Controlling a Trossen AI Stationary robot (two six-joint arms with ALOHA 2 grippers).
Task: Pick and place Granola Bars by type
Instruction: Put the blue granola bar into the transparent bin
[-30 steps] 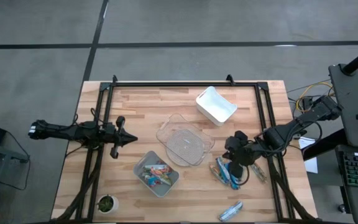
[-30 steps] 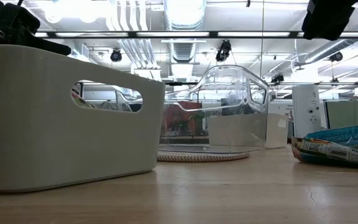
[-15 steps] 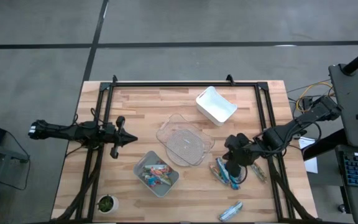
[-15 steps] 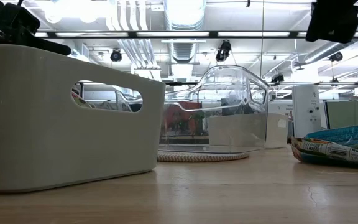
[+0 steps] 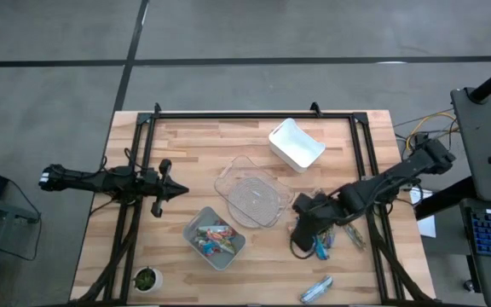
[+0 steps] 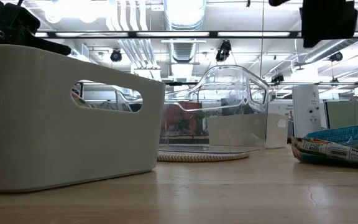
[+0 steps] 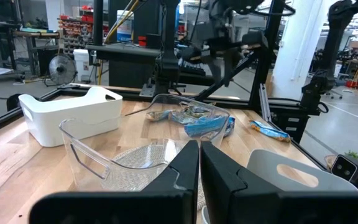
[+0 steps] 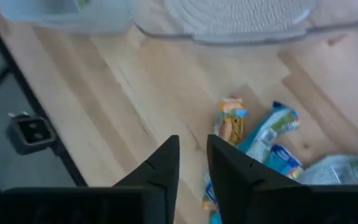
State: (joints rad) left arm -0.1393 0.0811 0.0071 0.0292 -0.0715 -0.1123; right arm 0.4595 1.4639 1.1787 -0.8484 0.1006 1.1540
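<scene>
Wooden tabletop before you: your right hand hovers slightly spread, empty, over loose bars beside the clear bin; your left hand waits pressed together.

In the high view the right gripper covers part of the pile of granola bars, so the bars there cannot be counted or sorted by kind. The bars in the grey bin are too small to tell apart. In the low view that bin's wall hides its contents, the bars are cut by the picture's edge, and only a dark block of the right arm shows.
</scene>
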